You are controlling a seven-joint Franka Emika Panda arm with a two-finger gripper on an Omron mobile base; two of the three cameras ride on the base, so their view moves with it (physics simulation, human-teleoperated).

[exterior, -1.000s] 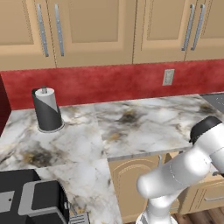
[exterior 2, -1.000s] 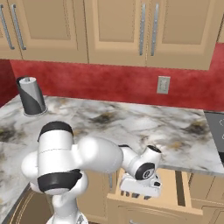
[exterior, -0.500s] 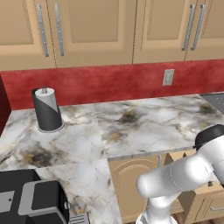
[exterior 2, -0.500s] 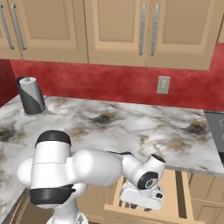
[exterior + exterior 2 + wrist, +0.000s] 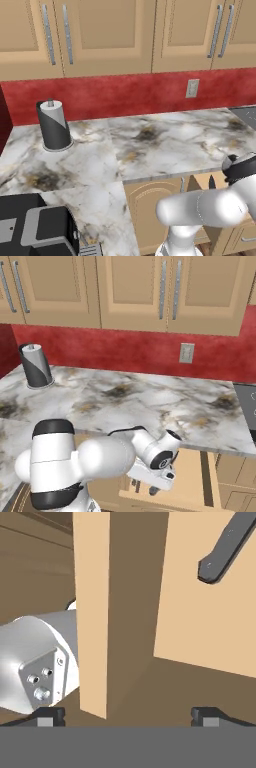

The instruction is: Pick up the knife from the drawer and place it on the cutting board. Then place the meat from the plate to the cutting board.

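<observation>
Drawer wall [image 5: 92,612] close before end effector [image 5: 127,714]

— Any lettering to call out here? Labels, brands, numbers?

— None that can be read. The wall outlet [image 5: 186,353] is blank, and the paper towel roll [image 5: 54,126] carries no print I can make out.

— And the dark appliance in the corner?

— The black and grey appliance [image 5: 37,234] shows plain panels, no readable markings. Up close in the hand view, the tan drawer wall [image 5: 112,607] is bare wood, no sign or number on it.
</observation>
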